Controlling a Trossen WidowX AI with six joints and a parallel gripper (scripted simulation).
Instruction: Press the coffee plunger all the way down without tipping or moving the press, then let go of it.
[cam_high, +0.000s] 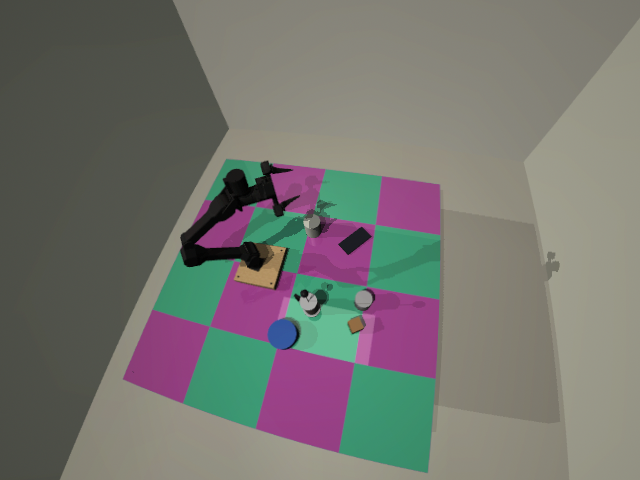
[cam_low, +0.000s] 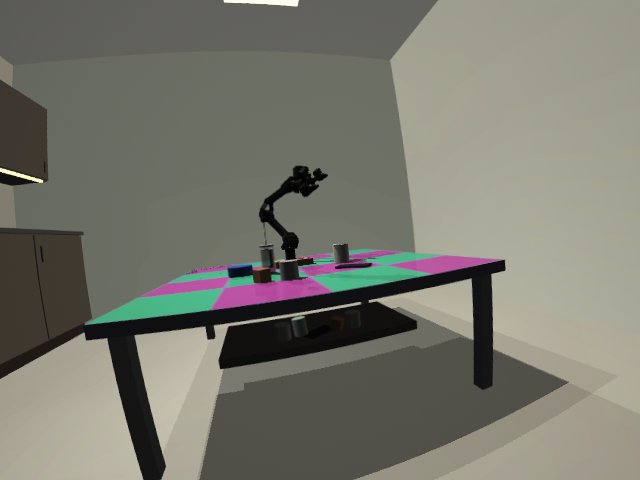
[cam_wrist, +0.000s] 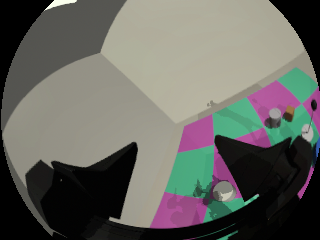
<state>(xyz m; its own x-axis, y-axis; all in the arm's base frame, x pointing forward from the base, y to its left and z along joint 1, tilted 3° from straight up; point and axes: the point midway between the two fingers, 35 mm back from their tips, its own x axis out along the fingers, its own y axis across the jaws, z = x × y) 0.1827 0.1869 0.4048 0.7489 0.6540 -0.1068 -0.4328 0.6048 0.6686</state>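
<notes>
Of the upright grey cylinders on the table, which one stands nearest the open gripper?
The grey cylinder beside the flat black block; it stands alone just below the gripper, the others further off.

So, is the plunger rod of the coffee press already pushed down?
No, the plunger rod stands tall above the coffee press in the exterior view.
</notes>
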